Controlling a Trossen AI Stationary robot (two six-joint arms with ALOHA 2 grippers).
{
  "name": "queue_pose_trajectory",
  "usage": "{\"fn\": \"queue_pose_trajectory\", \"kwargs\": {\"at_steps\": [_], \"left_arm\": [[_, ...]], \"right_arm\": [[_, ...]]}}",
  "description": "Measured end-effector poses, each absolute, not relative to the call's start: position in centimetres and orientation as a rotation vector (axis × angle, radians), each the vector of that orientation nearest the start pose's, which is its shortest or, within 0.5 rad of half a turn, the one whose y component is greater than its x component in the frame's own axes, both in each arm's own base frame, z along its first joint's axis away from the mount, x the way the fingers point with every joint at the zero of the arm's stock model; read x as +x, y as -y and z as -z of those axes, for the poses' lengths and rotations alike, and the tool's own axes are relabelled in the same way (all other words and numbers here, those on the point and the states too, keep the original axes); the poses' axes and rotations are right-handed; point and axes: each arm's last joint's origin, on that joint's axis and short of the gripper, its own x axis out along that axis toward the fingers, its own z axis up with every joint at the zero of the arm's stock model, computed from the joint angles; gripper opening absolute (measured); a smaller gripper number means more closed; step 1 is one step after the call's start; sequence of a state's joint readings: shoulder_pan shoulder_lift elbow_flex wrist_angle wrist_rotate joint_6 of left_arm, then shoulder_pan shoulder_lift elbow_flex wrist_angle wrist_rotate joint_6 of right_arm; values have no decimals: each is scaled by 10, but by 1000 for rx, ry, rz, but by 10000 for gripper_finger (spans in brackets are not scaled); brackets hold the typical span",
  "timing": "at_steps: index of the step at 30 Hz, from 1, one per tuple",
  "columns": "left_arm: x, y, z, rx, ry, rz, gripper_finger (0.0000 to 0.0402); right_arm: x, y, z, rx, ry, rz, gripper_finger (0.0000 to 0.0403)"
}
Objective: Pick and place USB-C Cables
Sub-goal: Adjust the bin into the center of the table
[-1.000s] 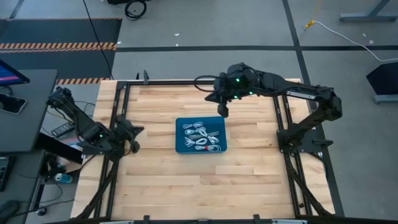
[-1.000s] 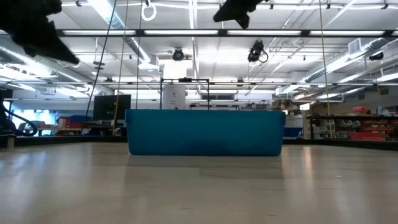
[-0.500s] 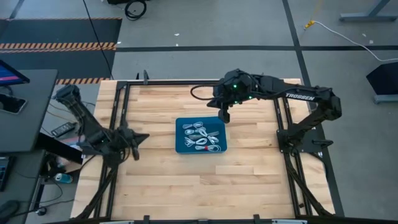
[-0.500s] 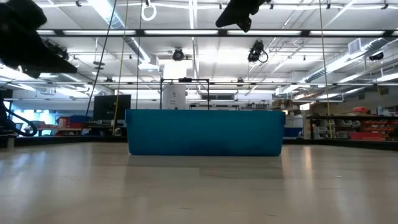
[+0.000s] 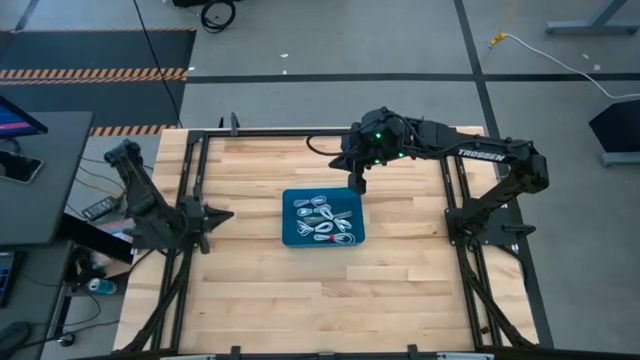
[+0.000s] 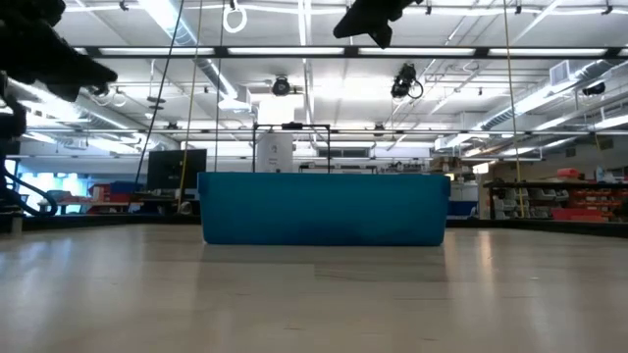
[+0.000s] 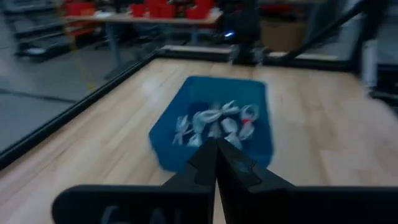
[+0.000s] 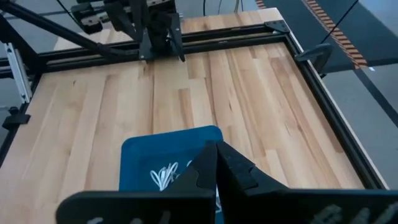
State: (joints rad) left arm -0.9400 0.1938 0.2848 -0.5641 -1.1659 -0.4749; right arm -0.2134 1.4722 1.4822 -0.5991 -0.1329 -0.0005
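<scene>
A blue tray (image 5: 291, 236) stands mid-table. Several small coiled white USB-C cables (image 5: 324, 217) lie loose on its floor, one with a red band (image 7: 249, 114). My left gripper (image 5: 226, 213) is shut at the table's left edge, nearly level, pointing across at the tray (image 7: 255, 93) with nothing between its fingers (image 7: 205, 163). My right gripper (image 5: 358, 186) hangs shut above the tray's far right corner, well clear of it, slanting down (image 8: 216, 148). The low view shows only the tray's blue wall (image 6: 324, 208), which hides the cables.
A black frame rail (image 5: 195, 170) runs around the tabletop. Bare wood lies on all sides of the tray. A desk with a screen (image 5: 20, 120) stands beyond the table's left edge. In the right wrist view the left arm (image 8: 155, 31) shows across the table.
My left arm has folded back over the table's left edge. Its gripper has tipped up from slanting down to nearly level and has turned toward the tray. It has stayed shut.
</scene>
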Motion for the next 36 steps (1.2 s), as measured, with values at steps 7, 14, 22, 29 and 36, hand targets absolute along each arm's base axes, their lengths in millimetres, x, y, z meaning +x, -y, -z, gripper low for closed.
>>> {"fn": "queue_pose_trajectory", "kwargs": {"at_steps": [7, 14, 22, 29, 36], "left_arm": [[54, 32, -216, -93, -99, -45, 15], [61, 39, -220, -81, 5, 91, 17], [78, 44, -191, -82, 147, 46, 19], [86, 31, -188, -13, 166, -59, 20], [92, 18, -188, 4, 176, -68, 20]], "right_arm": [[311, 69, -375, 94, -576, 86, 5], [319, 89, -358, 146, -469, 9, 5], [341, 108, -305, 252, -594, -22, 4], [350, 127, -298, 254, -529, -34, 4], [337, 145, -270, 319, -742, 87, 4]]}}
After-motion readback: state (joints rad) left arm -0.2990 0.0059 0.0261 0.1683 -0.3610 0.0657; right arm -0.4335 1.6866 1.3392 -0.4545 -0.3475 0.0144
